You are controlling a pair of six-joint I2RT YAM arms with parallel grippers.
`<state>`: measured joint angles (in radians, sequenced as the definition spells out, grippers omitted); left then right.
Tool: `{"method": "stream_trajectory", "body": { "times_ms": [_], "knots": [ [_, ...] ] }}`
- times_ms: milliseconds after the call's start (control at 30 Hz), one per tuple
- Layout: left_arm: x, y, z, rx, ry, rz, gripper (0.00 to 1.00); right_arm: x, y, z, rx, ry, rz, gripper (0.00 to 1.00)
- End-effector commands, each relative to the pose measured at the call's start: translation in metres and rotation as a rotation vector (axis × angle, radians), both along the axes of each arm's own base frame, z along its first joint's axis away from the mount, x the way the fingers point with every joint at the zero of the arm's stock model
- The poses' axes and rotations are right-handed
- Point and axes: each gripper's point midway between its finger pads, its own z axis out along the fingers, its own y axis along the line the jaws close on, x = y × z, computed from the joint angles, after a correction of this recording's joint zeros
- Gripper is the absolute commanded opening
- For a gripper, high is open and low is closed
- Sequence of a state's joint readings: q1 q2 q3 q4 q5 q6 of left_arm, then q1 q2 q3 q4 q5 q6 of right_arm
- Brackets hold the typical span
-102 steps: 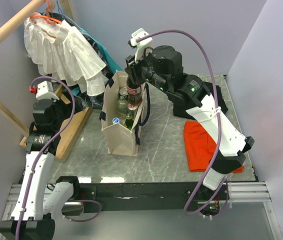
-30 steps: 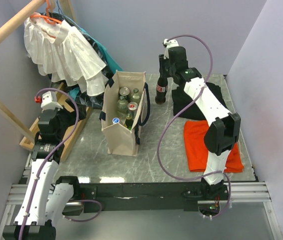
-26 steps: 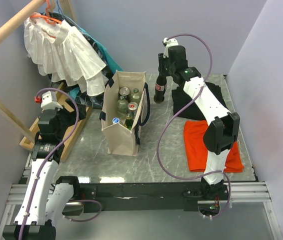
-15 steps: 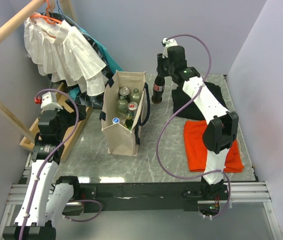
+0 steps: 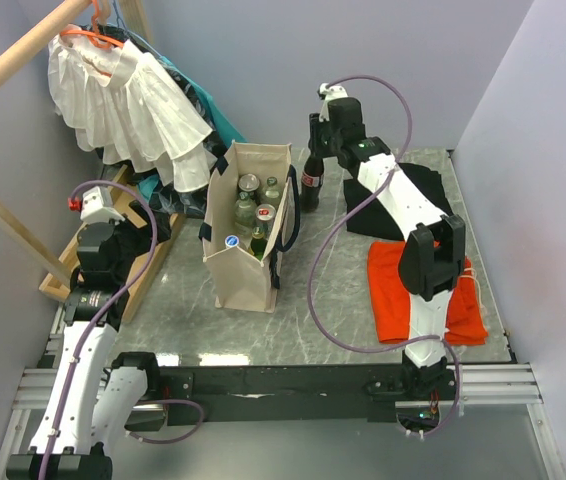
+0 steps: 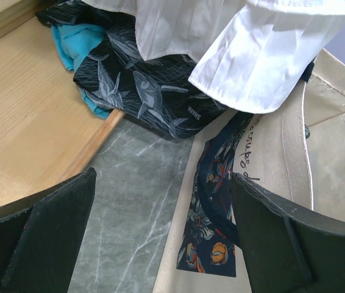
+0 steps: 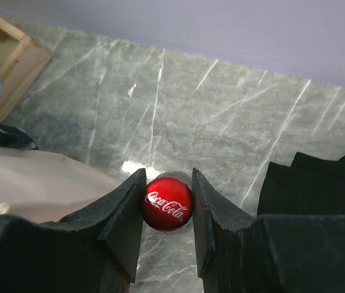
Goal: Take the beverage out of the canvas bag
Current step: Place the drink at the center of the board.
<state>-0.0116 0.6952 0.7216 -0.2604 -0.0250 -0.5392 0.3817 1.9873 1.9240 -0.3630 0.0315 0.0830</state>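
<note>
While the counter (image 5: pixel 343 290) carries the canvas bag (image 5: pixel 238 275) upright near its middle, mouth open and cans and bottles (image 5: pixel 251 215) standing inside, the step in hand looks like the set-down of one drink already lifted clear. The right arm reaches to the far side of the counter and holds a cola bottle (image 5: pixel 309 185) upright just beside the bag's right wall, close to the dark strap there, outside the bag and not over its mouth. Whether the bottle's base is touching the counter cannot be told from either view, since the wrist camera looks straight down on the top and the body is hidden beneath it.

The right claw (image 7: pixel 167 204) is nearly shut, its two jaws pressed against opposite sides of the red cap (image 7: pixel 167 196), so it has the bottle by the very top. The left claw (image 6: pixel 163 183) hangs wide open and empty by the bag's left side, with nothing between its jaws.

Judging from this, the next move calls for lowering the bottle straight down until it stands on bare marble, keeping it vertical because a grip on the cap alone lets it swing. Only then should the jaws part, and the claw should rise straight up so it does not knock the bottle against the bag.
</note>
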Motion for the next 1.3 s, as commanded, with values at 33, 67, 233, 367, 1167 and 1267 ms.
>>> {"method": "stream_trajectory", "body": {
  "times_ms": [33, 67, 233, 367, 1167, 1267],
  "knots": [
    [-0.002, 0.003, 0.006, -0.002, -0.026, 0.017, 0.96, 0.014, 0.008, 0.082, 0.116, -0.232, 0.004, 0.0],
    [-0.003, 0.003, 0.006, -0.002, -0.027, 0.018, 0.96, 0.014, 0.009, 0.08, 0.113, -0.228, 0.006, 0.0],
    [-0.004, 0.003, 0.006, -0.008, -0.027, 0.021, 0.96, 0.012, 0.012, 0.074, 0.092, -0.216, 0.016, 0.0],
    [-0.004, 0.002, 0.005, -0.011, -0.026, 0.019, 0.96, 0.01, 0.014, 0.071, 0.069, -0.212, 0.017, 0.0],
    [-0.001, 0.002, 0.005, -0.003, -0.021, 0.014, 0.96, 0.0, 0.018, 0.06, 0.037, -0.188, 0.014, 0.09],
    [-0.001, 0.003, 0.005, 0.0, -0.019, 0.018, 0.96, 0.0, 0.019, 0.061, 0.037, -0.187, 0.017, 0.14]
  ]
}}
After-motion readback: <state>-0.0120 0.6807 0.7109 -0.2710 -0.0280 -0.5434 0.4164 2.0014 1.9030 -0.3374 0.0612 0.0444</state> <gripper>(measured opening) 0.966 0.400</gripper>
